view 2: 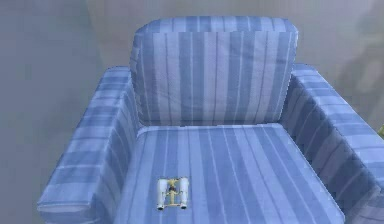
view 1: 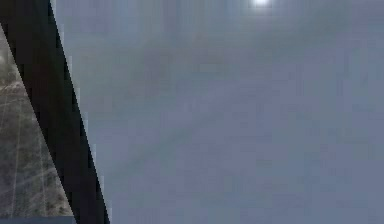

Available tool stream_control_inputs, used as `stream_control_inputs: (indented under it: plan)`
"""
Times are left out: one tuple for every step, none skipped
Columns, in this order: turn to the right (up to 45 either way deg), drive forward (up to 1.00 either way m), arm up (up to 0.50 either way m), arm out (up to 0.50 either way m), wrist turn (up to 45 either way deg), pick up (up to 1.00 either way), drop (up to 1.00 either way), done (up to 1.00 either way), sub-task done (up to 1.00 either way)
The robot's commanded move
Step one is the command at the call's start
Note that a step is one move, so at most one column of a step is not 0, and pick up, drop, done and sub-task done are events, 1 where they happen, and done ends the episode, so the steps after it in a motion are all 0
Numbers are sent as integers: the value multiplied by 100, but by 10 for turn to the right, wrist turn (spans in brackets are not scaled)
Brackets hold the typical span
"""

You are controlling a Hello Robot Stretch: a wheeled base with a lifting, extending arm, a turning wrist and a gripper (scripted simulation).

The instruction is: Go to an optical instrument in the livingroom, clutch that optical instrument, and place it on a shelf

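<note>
Well, from where I stand, a big soft armchair with dark blue and light blue stripes (view 2: 215,110) sits in the arm side view. Its tall back cushion (view 2: 215,75) is at 12 o'clock. One fat padded arm (view 2: 95,140) is at 9 o'clock and the other padded arm (view 2: 335,135) is at 3 o'clock. The flat seat cushion (view 2: 245,165) lies between them.

A small silver-grey optical instrument (view 2: 172,193) lies flat on the seat cushion. It has two short tubes side by side, with a bit of yellow in the middle. It rests at about 7 o'clock on the seat, near the front edge and closer to the arm at 9 o'clock. Some grey floor (view 2: 40,60) shows past the armchair at 10 o'clock.

Looking ahead in the forward view, I see a plain grey-blue surface (view 1: 230,120). A small bright white spot (view 1: 261,3) glows at 12 o'clock. A dark slanted strip (view 1: 55,110) runs down at 9 o'clock. Beside it, at 8 o'clock, is a pale grey patch with thin scratchy lines (view 1: 18,150).

As for the tool, I cannot tell how it stands.
</note>
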Motion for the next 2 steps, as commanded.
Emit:
stream_control_inputs:
  plan:
    - [0, 0, 0, 18, 0, 0, 0, 0, 0]
    - [0, 0, 0, 0, 450, 0, 0, 0, 0]
